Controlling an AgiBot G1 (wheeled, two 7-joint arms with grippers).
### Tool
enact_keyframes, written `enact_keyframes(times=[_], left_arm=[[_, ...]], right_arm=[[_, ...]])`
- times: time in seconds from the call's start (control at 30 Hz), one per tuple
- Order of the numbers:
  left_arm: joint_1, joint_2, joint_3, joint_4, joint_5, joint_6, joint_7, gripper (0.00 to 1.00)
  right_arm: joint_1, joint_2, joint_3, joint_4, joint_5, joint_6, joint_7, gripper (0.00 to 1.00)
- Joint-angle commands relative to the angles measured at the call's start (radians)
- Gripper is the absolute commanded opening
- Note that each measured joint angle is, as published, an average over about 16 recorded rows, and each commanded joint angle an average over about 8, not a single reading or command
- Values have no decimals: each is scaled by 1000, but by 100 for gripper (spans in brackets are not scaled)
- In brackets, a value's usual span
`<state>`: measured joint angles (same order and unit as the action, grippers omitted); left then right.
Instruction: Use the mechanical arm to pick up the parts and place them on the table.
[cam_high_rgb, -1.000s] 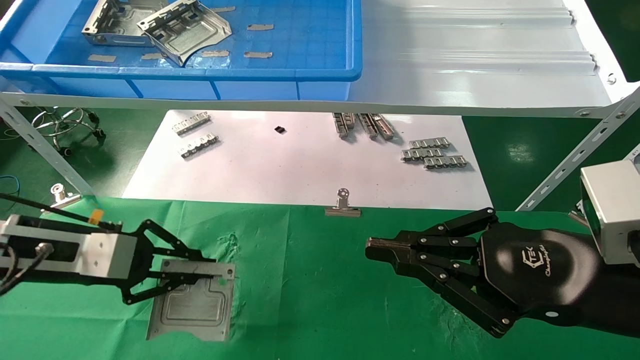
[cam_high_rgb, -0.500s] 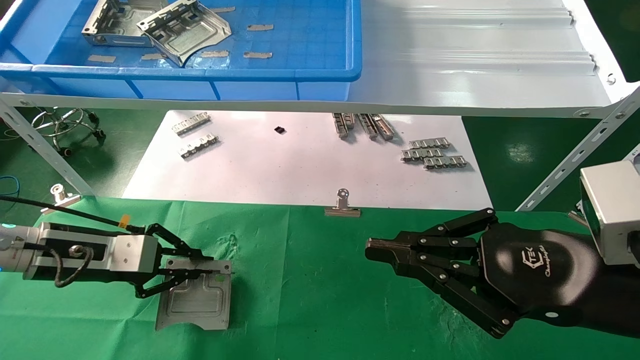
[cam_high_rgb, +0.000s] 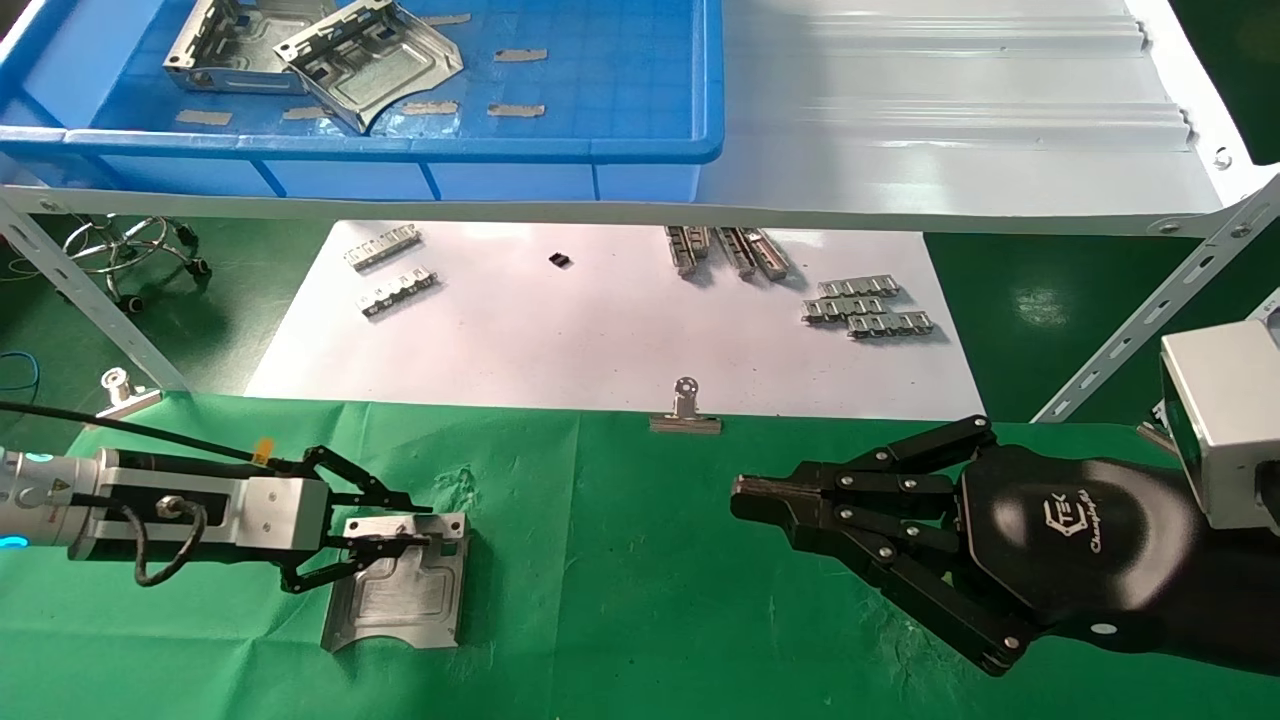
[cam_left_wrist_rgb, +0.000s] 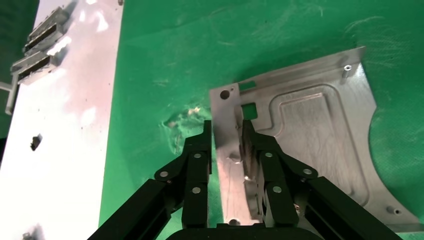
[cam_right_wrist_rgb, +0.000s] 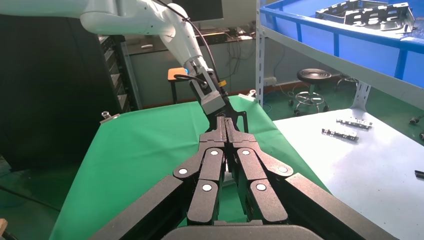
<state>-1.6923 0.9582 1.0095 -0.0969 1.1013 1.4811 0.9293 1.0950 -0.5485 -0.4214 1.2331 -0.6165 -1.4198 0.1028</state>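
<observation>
Here, in the head view, the left end effector (cam_high_rgb: 415, 535) reaches in low over the green counter (cam_high_rgb: 620, 560), its black fingers opening around the upturned wall of a shiny silver part (cam_high_rgb: 400, 592) that rests on the cloth at the near left. The part is a stamped rectangular plate with an embossed groove tracing a rounded rectangle, small holes near its corners, and a curved cut along its near edge. Two more parts (cam_high_rgb: 310, 50) lie in the blue bin (cam_high_rgb: 600, 130) on the pale shelf, one leaning across the other. Slim link strips (cam_high_rgb: 868, 308) sit on the white sheet (cam_high_rgb: 600, 340) beyond the cloth, and a binder clip (cam_high_rgb: 685, 410) holds the cloth's far edge. The right end effector (cam_high_rgb: 745, 497) hovers over the counter's right side, well apart from the part, with its fingertips drawn together around nothing. From the left wrist view, the left end effector (cam_left_wrist_rgb: 227, 137) has one finger on each side of the plate's raised wall, slightly open and no longer clamped on the metal; a square cut-out and the grooved panel of the part (cam_left_wrist_rgb: 310, 130) show just beyond the fingertips. From the right wrist view, the right end effector (cam_right_wrist_rgb: 225, 125) is closed and empty, with the left arm (cam_right_wrist_rgb: 150, 22) seen farther off above the green cloth.
</observation>
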Motion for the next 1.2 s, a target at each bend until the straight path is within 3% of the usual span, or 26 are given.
enact_keyframes(times=[0.03,0.33,0.37,0.6,0.63,1.2], left_arm=[[0,4,-1,10,-1,1,14,100],[-11,-16,-29,33,-47,74,2,100],[-11,-20,-32,30,-53,88,-12,100],[14,-45,-63,-27,-81,118,-120,100],[22,-48,-73,-42,-85,117,-134,100],[199,-136,-268,-381,-169,87,-424,100]], right_arm=[[0,0,0,0,0,0,0,0],[0,0,0,0,0,0,0,0],[0,0,0,0,0,0,0,8],[0,0,0,0,0,0,0,95],[0,0,0,0,0,0,0,100],[0,0,0,0,0,0,0,100]])
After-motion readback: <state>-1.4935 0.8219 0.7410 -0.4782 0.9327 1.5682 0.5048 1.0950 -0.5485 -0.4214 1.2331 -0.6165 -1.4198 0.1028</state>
